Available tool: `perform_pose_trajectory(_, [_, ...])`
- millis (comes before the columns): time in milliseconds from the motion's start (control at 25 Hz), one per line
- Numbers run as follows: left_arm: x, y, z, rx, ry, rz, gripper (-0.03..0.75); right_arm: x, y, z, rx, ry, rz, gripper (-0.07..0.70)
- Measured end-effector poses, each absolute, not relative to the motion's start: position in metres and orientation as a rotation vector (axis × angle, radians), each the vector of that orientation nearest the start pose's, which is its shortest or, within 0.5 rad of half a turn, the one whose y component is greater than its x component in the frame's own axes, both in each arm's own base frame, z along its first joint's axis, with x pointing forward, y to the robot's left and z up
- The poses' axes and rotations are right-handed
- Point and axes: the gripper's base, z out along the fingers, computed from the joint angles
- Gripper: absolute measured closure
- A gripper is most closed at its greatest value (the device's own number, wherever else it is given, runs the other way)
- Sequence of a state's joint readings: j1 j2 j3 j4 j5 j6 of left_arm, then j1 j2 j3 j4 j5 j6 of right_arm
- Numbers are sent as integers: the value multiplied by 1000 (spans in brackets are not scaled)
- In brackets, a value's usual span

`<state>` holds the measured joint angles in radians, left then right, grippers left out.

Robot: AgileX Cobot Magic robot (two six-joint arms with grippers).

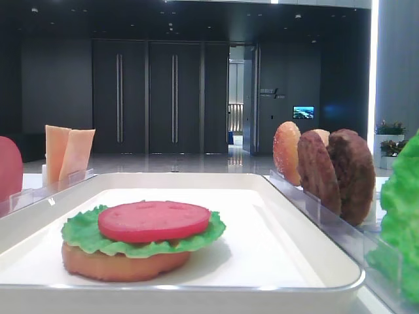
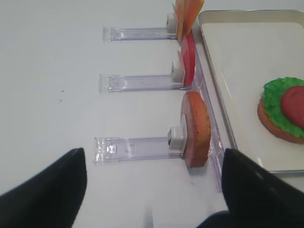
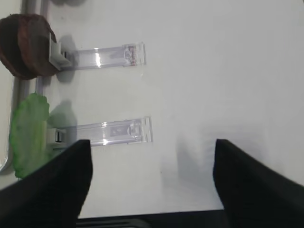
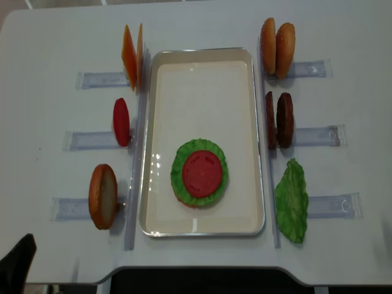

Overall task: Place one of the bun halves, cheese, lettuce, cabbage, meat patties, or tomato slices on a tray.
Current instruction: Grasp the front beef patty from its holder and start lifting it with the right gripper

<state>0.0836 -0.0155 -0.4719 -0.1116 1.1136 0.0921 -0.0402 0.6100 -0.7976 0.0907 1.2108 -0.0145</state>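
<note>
With a bun half, lettuce and tomato slice (image 4: 201,173) stacked on the tray (image 4: 202,61), next comes a patty (image 4: 285,120) right of it; the right gripper (image 3: 149,183) hangs spread wide and empty, and should close on the disc's edges.

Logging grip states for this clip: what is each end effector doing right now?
Left end effector: open, holding nothing, above the table beside the bun half.
Right end effector: open, holding nothing, near the lettuce.

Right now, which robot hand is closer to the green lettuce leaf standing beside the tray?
The right gripper. Its wrist view shows the lettuce leaf just beside one finger. The left gripper hovers across the tray, near a bun half.
</note>
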Motion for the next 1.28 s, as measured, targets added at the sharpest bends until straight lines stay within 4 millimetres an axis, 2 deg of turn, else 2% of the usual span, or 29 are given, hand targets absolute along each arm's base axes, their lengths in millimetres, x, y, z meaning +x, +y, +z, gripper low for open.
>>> perform_pose_trajectory(160, [-6, -10, 266, 17, 2104, -30, 24, 119, 3, 343, 47, 2592, 103, 125])
perform_pose_trajectory(320, [-6, -10, 266, 17, 2104, -30, 24, 160, 1, 342, 57, 2692, 111, 127])
perform_pose_trajectory(600, [-6, -10, 266, 17, 2104, -30, 24, 212, -1, 342, 8, 2763, 104, 127])
perform_pose_trajectory(880, [-6, -10, 266, 17, 2104, -30, 24, 248, -4, 338, -11, 2805, 79, 128])
perform_pose_trajectory(1280, [-6, -10, 266, 17, 2104, -30, 24, 289, -5, 342, -33, 2796, 74, 128])
